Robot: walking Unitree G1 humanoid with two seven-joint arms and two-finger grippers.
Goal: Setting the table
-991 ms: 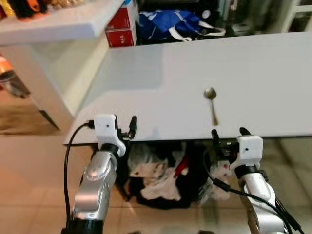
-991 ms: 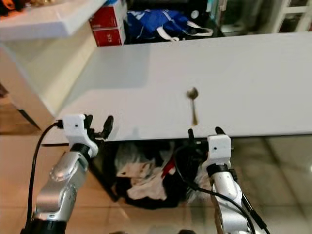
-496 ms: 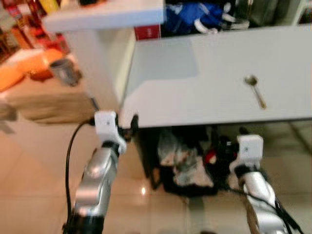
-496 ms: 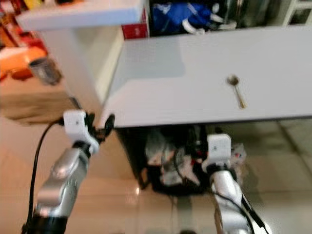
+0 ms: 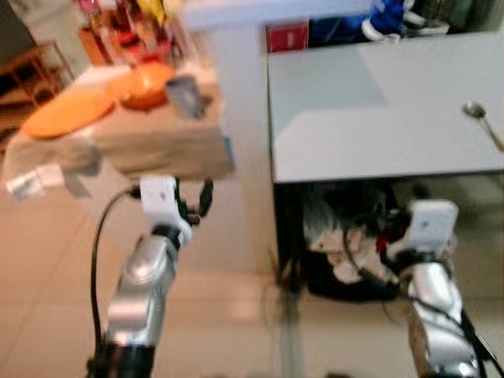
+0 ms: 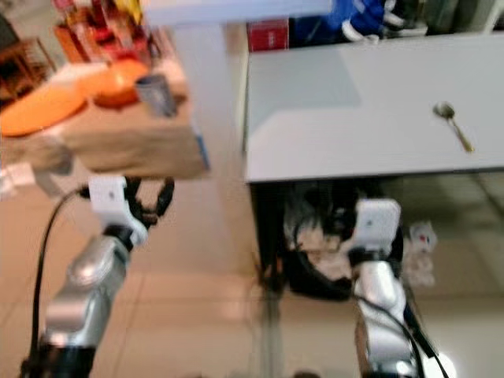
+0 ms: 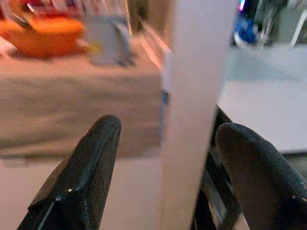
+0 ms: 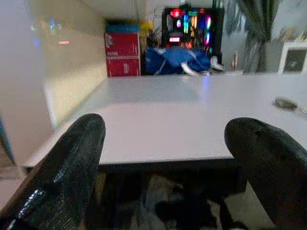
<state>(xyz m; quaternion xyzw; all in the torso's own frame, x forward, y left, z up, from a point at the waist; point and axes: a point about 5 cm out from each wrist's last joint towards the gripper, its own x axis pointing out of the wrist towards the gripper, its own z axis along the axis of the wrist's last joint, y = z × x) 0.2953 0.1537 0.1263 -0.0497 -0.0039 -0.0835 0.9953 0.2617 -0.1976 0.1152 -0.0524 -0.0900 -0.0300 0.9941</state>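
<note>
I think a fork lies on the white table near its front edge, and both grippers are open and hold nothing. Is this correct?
Not quite: the utensil on the white table is a spoon, not a fork; the right eye view shows its round bowl. The rest holds: it lies near the front edge, and the left gripper and right gripper are open and hold nothing.

Both silver arms reach forward, the left gripper (image 5: 193, 206) with fingers spread, empty, left of the white table (image 5: 378, 118), the right gripper (image 8: 168, 167) likewise spread before its near edge.
</note>
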